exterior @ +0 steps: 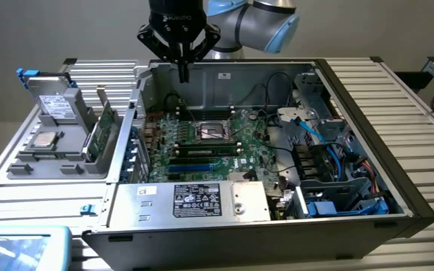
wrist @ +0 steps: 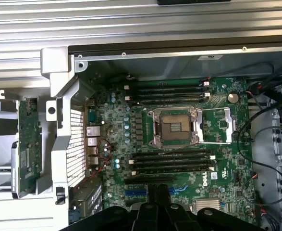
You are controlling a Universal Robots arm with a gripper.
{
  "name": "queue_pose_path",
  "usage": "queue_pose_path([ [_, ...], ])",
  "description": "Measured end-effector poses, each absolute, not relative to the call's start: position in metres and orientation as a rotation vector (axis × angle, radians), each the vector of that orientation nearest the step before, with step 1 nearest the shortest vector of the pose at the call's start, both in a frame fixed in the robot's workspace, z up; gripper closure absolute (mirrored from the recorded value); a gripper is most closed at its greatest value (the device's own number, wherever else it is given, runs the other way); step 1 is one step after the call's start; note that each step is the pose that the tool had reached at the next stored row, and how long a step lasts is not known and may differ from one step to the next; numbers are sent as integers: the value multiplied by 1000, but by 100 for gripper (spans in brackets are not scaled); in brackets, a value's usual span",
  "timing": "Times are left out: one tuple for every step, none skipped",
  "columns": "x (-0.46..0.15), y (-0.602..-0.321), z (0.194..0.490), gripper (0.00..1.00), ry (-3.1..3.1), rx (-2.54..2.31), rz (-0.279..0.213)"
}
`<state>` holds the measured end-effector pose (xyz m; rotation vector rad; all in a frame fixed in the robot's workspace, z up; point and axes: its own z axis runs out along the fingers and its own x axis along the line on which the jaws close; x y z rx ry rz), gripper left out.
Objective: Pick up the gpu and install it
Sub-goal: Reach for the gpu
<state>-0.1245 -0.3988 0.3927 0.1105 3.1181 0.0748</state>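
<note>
The thin, flat gpu (exterior: 106, 123), a green circuit-board card with a silver metal end bracket, stood on its long edge in a slot of the grey plastic holder (exterior: 51, 155). The holder sat on the silver ribbed metal bench (exterior: 398, 90), toward the bench's edge on the exterior view's left, just beside the side wall of the open black-and-silver computer case (exterior: 225, 79). The card's long axis ran from the back of the bench toward its front, about parallel to that wall. The black two-fingered claw (exterior: 183, 73) hung clenched on nothing, fingers pressed together and pointing down, above the rear of the case over the far end of the green motherboard (exterior: 239, 148). From the claw the gpu lay toward the exterior view's left and lower, outside the case and well apart, with the side wall between them. I judged that the single arm would have to cross that wall to meet the card's upper edge.
</note>
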Motion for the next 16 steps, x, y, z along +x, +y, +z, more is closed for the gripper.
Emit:
queue_pose_path([
  [-126,-399,393,88,3118,110,75],
  [-128,-399,393,88,3118,110,75],
  [-130,-399,393,88,3118,110,75],
  [-133,-399,393,88,3118,110,75],
  [-135,-399,393,88,3118,110,75],
  [-138,-399,393,88,3118,110,75],
  [-142,-399,393,88,3118,110,75],
  [-145,-399,393,88,3118,110,75],
  [-149,-399,393,88,3118,110,75],
  [-152,-399,393,88,3118,111,75],
  [-156,-398,393,88,3118,111,75],
  [-159,-398,393,88,3118,110,75],
  [-163,-398,393,88,3118,110,75],
  [-168,-398,392,88,3118,110,75],
  [-172,-398,392,88,3118,111,75],
  [-177,-398,392,88,3118,110,75],
])
